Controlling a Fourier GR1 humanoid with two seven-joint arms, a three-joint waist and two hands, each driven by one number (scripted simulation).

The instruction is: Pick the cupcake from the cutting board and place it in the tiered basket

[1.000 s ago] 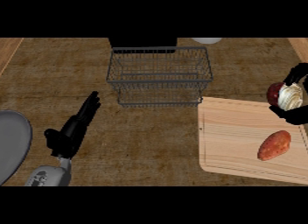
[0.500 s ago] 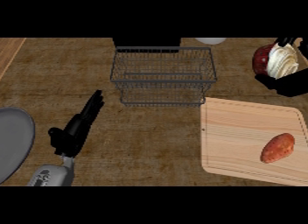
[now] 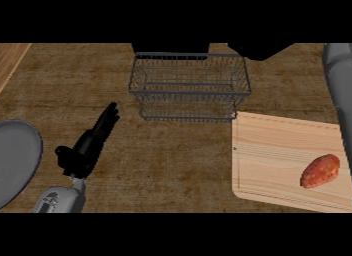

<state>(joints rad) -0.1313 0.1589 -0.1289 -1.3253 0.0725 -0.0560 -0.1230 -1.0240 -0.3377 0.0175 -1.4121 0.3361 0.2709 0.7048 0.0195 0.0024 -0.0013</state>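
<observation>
- Right hand: showing as a black shape at the view's top edge, just beyond the far right corner of the tiered basket; its hold cannot be told
- Cupcake: hidden; whether it is sitting in that hand cannot be told
- Left hand: resting at lower left, fingers straight and pressed together
- Cutting board: carrying a sweet potato
- Grey plate: lying at the left edge

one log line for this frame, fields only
right hand: top edge, by far right corner of tiered basket | cupcake: not visible | cutting board: sweet potato only | left hand: open, resting | plate: left edge
</observation>
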